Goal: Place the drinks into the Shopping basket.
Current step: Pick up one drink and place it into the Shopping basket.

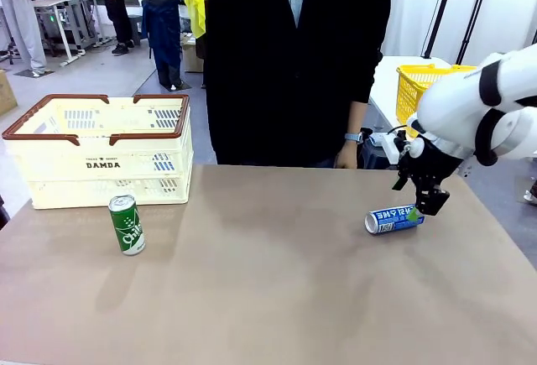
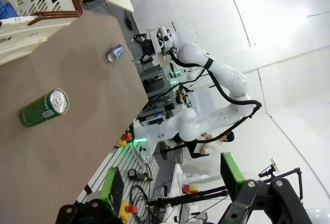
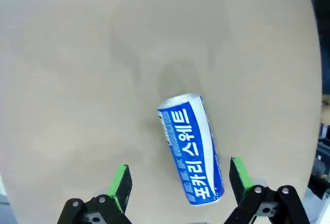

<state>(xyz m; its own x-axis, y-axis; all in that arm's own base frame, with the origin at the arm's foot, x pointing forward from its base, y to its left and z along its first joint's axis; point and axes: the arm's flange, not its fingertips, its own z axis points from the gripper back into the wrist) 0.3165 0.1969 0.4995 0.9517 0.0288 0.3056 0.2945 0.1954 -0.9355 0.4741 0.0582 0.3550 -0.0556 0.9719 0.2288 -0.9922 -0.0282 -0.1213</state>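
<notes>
**Right gripper over the blue can**

The right gripper (image 1: 428, 205) is hanging just above the table (image 1: 268, 298). Its 2 fingers are standing wide apart and are holding nothing. The blue can (image 1: 394, 219) is lying on its side right under this gripper. In the right wrist view, the near end of the can is sitting between the 2 green pads (image 3: 122, 180), and there is a gap on each side. The silver top is pointing away from the gripper.

The left gripper (image 2: 172, 177) is hanging off to the side of the table. Its fingers are also spread wide, with nothing in them. The green can (image 2: 44, 108) is standing up well ahead of this gripper. The Shopping basket (image 2: 56, 14) is sitting past that can, even farther from the gripper. 1 person is standing at the far side of the table, with a hand (image 1: 346, 157) hanging down near the right gripper.
</notes>
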